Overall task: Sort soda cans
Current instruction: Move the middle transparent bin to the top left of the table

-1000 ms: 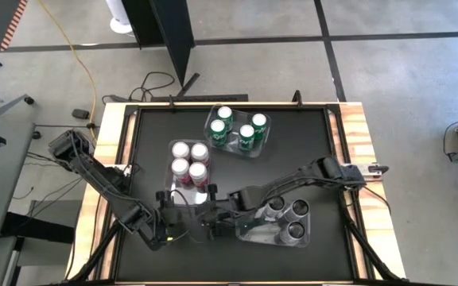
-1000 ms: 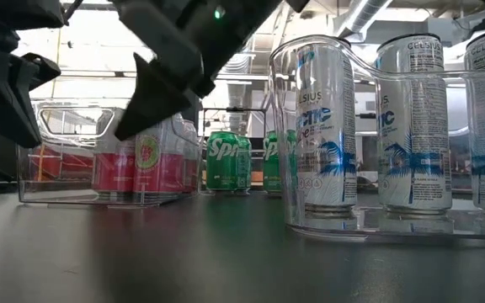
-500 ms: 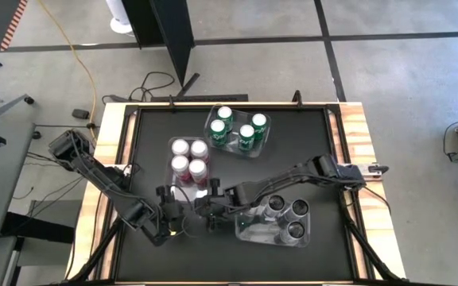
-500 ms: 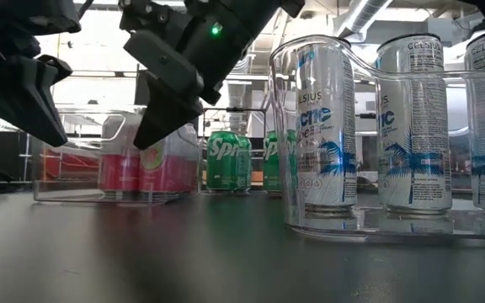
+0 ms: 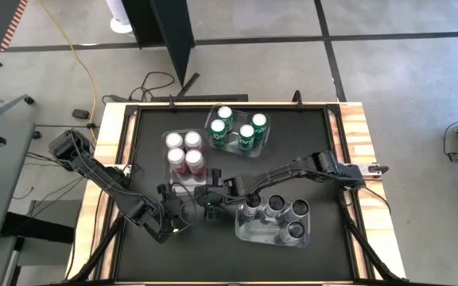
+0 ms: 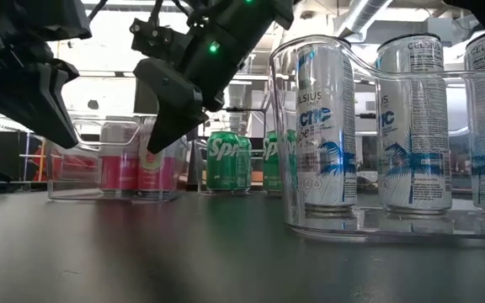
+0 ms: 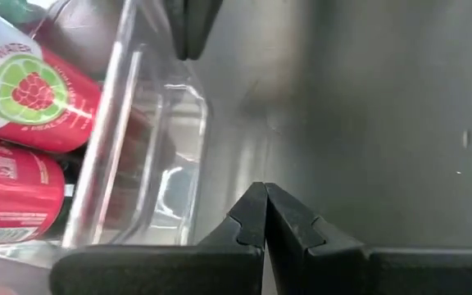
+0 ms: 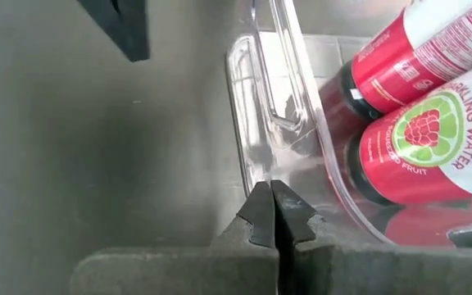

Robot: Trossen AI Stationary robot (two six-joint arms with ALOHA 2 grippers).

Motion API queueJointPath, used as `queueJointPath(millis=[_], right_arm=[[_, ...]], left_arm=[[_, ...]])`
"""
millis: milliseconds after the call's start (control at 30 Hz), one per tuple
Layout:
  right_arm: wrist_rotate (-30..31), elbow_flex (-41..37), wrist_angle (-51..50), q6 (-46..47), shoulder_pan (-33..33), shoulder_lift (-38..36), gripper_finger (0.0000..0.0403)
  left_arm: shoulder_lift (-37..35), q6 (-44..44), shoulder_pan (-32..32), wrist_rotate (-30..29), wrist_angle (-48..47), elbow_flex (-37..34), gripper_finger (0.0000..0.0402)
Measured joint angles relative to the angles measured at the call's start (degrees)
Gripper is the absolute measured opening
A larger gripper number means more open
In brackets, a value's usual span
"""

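A clear bin [image 5: 188,181] with several red-pink soda cans [image 5: 183,151] stands left of the table's middle. Green cans [image 5: 237,129] fill a bin at the far side, and grey cans [image 5: 277,208] fill a bin at the near right. My right gripper [image 5: 204,195] is shut at the red bin's near end [image 8: 256,156]. My left gripper [image 5: 184,208], also shut, hovers over the table just nearer than that bin's near left corner [image 7: 197,147]. My right gripper presses its shut fingertips [image 8: 270,197] against the near end wall of the red cans' bin, beside the handle cut-out [image 8: 262,123]. It slants down from the near right. The bin stands flat on the table. My left gripper: I cannot tell whether it touches the bin.
The green cans' bin [image 5: 258,148] lies close beyond the red bin's far right corner. The grey cans' bin [image 6: 369,227] stands close on the near side of my right arm. Bare black tabletop [image 5: 149,159] lies to the left and near side.
My right gripper has gone toward the far edge and a little left, still shut, tipping further down. The red cans' bin has slid along the table ahead of it toward the far edge, upright, and now stands nearer the green cans' bin.
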Motion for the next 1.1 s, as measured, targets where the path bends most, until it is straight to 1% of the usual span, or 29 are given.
queueJointPath(millis=[467,800,1000,1100], right_arm=[[-0.5,0.0,2.7,-3.3,-3.4,0.0,0.0001],[-1.1,0.0,3.7,-4.6,-7.1,0.0,0.0001],[-2.5,0.0,4.6,-5.2,-9.1,0.0,0.0001],[-4.0,0.0,5.2,-5.4,-10.2,0.0,0.0001]], left_arm=[[0.0,-0.3,3.0,-0.9,-7.5,0.0,0.0000],[0.0,1.2,3.1,-0.9,-7.8,0.0,0.0000],[0.0,0.7,1.5,-0.3,-7.8,0.0,0.0000],[0.0,-1.2,0.0,0.6,-7.8,0.0,0.0000]])
